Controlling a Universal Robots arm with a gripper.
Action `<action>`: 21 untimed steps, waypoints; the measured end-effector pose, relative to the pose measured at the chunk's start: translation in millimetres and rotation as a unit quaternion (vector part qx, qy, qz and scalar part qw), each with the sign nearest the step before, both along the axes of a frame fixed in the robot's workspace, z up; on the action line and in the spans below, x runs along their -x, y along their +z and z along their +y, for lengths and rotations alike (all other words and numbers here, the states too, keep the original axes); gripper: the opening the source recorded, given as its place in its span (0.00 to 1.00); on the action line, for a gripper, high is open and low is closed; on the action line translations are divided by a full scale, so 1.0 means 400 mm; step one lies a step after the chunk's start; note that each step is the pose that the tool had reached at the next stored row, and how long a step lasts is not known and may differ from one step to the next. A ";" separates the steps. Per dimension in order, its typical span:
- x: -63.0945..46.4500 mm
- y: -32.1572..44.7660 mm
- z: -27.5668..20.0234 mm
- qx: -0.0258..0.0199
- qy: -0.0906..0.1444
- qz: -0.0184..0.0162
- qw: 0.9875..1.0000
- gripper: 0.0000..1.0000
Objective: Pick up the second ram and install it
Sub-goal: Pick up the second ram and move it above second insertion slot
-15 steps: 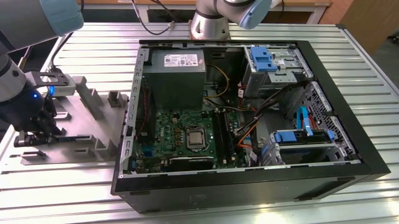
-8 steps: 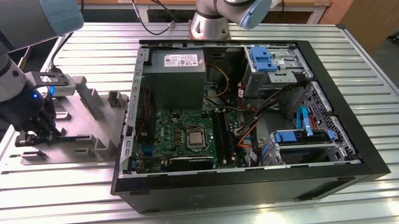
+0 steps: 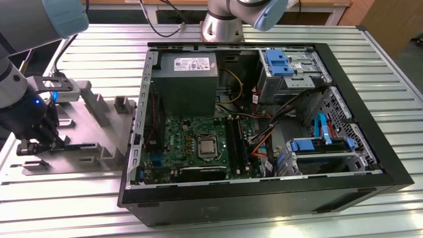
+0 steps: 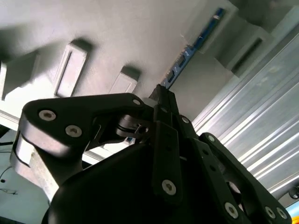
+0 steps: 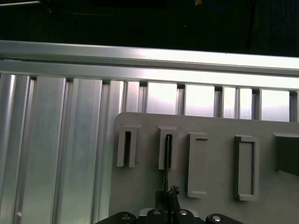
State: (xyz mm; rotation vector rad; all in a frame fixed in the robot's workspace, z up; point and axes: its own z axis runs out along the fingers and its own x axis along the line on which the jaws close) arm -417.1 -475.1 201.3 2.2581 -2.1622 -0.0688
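Pinching the ram [image 4: 198, 38] by its near end with the gripper [image 4: 162, 95]. Seated on edge in the holder [image 5: 210, 123] on the table [image 5: 56, 140], long axis pointing straight away from the gripper.

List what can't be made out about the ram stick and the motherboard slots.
The second ram: the second wrist view is edge-on, so chips and label are unseen.
Its seat in the grey fixture: exterior view, partly blocked by the gripper.
The motherboard slots: exterior view, too small to tell filled from empty.

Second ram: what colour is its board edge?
The second ram is blue, clearest in the second wrist view.
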 end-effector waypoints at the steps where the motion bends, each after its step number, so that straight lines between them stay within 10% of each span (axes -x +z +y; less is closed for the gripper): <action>1: 0.000 0.000 0.000 0.000 0.000 0.000 1.000 0.12; 21: 0.000 -0.003 0.000 0.000 -0.058 0.000 0.998 0.12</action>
